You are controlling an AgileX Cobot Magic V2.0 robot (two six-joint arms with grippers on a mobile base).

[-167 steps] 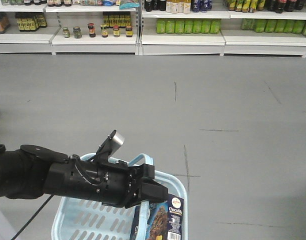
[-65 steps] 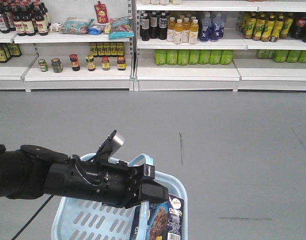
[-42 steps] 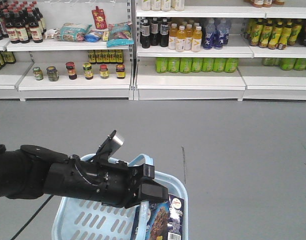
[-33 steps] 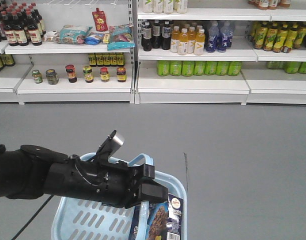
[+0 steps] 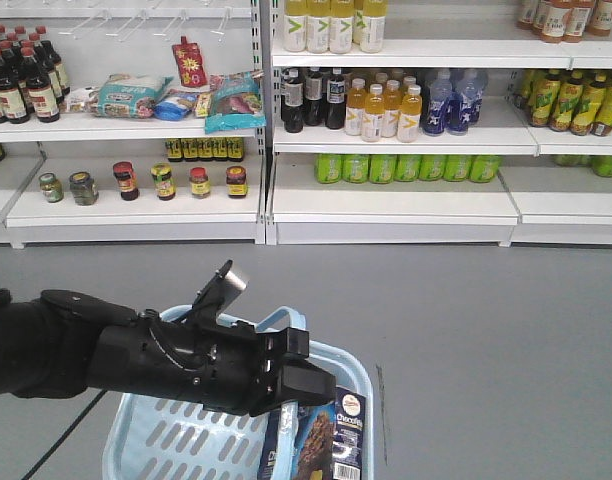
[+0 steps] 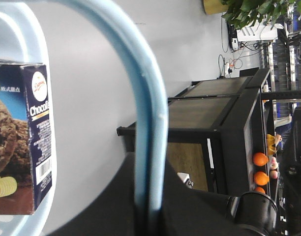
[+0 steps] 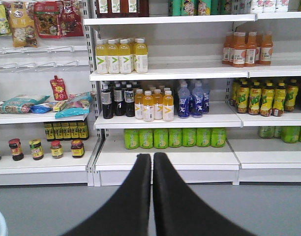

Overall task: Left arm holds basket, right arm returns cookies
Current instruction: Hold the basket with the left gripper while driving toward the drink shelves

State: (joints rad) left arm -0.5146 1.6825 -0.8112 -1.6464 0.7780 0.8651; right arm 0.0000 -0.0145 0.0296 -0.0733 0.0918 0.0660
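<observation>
A smooth grey floor (image 5: 506, 330) runs up to a row of white metal shelving units (image 5: 391, 205). Their shelves carry dark glass bottles (image 5: 306, 95), yellow and orange drink bottles (image 5: 384, 108), blue bottles (image 5: 451, 100) and a row of green bottles (image 5: 406, 167). On the left bay stand small lidded jars (image 5: 161, 180) below teal snack bags (image 5: 231, 100) and a hanging red pouch (image 5: 189, 62). The left wrist view shows a black-framed wooden display stand (image 6: 214, 128) bearing round oranges (image 6: 260, 159), with a leafy green plant (image 6: 249, 10) beyond.
</observation>
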